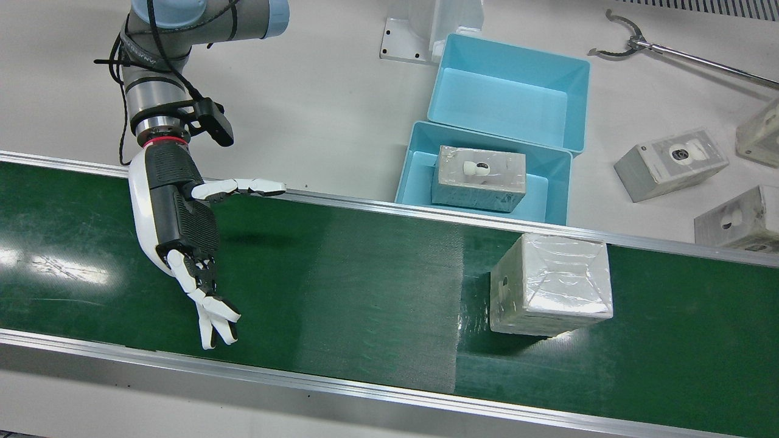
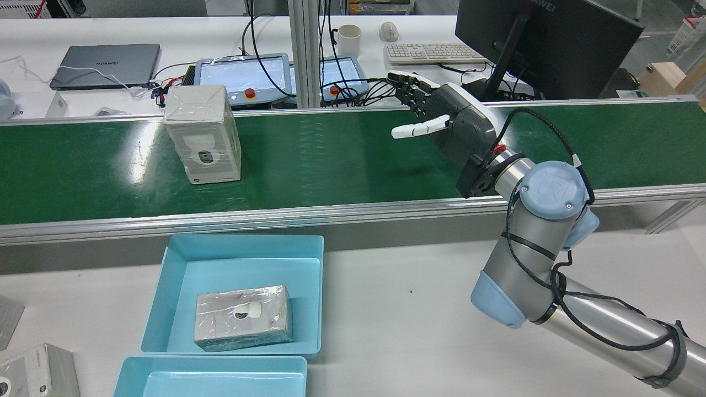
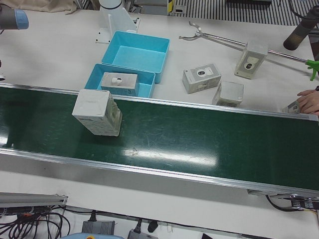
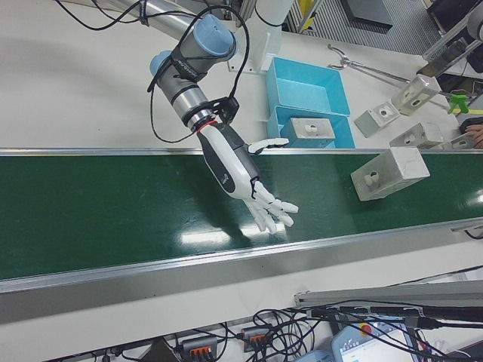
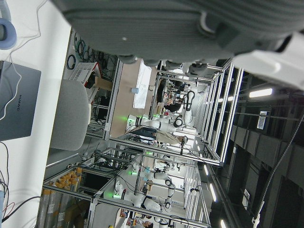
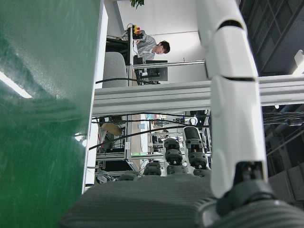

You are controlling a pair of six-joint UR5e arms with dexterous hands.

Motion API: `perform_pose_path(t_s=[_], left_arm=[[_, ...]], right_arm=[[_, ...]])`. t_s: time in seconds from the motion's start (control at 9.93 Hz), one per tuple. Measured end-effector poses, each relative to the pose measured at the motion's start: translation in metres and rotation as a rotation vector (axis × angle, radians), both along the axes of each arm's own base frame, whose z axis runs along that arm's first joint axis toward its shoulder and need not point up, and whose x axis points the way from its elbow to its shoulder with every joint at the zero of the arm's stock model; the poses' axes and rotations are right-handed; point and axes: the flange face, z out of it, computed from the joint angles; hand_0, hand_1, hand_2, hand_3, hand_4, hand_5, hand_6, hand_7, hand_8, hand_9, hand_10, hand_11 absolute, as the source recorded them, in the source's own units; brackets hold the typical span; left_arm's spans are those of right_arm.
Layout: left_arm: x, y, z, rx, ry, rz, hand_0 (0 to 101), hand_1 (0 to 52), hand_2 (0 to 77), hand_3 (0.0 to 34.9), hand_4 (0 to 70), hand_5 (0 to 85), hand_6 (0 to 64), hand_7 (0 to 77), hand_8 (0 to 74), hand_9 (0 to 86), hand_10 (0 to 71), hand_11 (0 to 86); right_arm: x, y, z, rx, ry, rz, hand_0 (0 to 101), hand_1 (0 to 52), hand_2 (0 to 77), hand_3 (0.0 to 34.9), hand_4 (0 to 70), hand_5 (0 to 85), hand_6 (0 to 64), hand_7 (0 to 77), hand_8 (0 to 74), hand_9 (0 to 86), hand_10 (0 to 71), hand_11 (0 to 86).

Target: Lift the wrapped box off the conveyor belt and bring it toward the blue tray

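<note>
Fingers spread and empty, right hand [image 1: 182, 243] hovers over the conveyor belt [image 1: 365, 304] at frame left; wrapped box [image 1: 551, 285] stands on the belt, well apart, right of centre.

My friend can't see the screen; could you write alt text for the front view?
A white-and-black robot hand, open, hovers over a green conveyor belt, apart from a plastic-wrapped white box standing on it. Beyond the belt, a blue tray holds another wrapped box.

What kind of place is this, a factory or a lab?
Most likely a robotics test lab set up like a packing line: a green conveyor belt, a robot arm with an open right hand, and operator screens behind.
</note>
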Motion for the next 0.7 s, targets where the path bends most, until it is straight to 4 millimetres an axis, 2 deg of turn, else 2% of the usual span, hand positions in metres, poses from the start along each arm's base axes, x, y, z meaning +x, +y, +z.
perform_pose_path(t_s=[0.4,0.5,0.7], left_arm=[[0.000,0.000,0.000,0.000,0.000,0.000,0,0.0,1.1,0.0,0.0,1.1,0.5,0.5,0.5,0.0,0.5,0.5],[0.000,0.000,0.000,0.000,0.000,0.000,0,0.0,1.1,0.0,0.0,1.1,0.5,0.5,0.5,0.0,0.5,0.5],[0.000,0.000,0.000,0.000,0.000,0.000,0,0.0,1.1,0.0,0.0,1.1,0.5,0.5,0.5,0.0,0.5,0.5]], right_arm=[[-0.007,0.003,0.003,-0.007,0.012,-0.007,50,18.0,11.4,0.0,9.3,17.5,2.7,3.3,0.5,2.7,0.0,0.5],[-0.009,0.004,0.003,-0.006,0.011,-0.009,48,13.1,4.9,0.0,7.6,16.4,2.7,3.3,0.5,2.7,0.0,0.5],[-0.010,0.004,0.003,-0.006,0.012,-0.010,48,13.6,5.5,0.0,9.3,16.4,2.7,3.3,0.5,2.7,0.0,0.5]])
